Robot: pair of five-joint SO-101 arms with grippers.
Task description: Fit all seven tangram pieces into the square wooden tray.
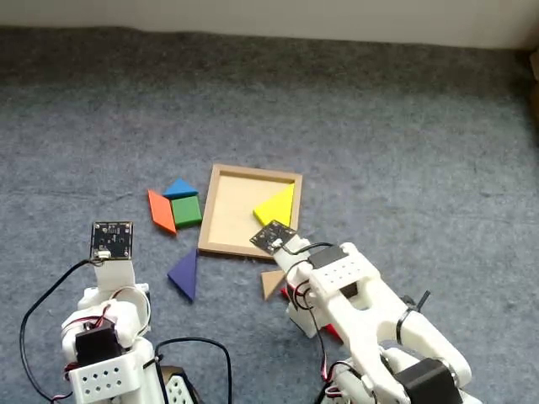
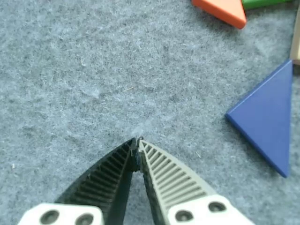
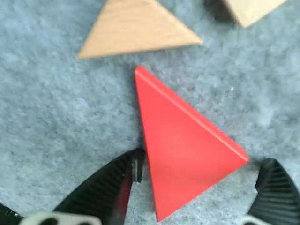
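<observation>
Red triangle (image 3: 187, 145) lies between the wide-open, empty fingers of my right gripper (image 3: 202, 168); pinching its slanted edges may squirt it sideways; my left gripper (image 2: 137, 147) is closed, empty

Seven tangram pieces in all: five triangles, namely a yellow wooden triangle (image 1: 278, 206), a light blue wooden triangle (image 1: 180, 188), a dark blue wooden triangle (image 1: 185, 272), a bare wood triangle (image 1: 271, 283) and a red wooden triangle (image 3: 183, 150), plus one green wooden square (image 1: 187, 211) and one orange wooden parallelogram (image 1: 162, 211). There is one square wooden tray (image 1: 227, 227), and there are two white robot arms, the left arm (image 1: 114, 370) and the right arm (image 1: 358, 295)
</observation>
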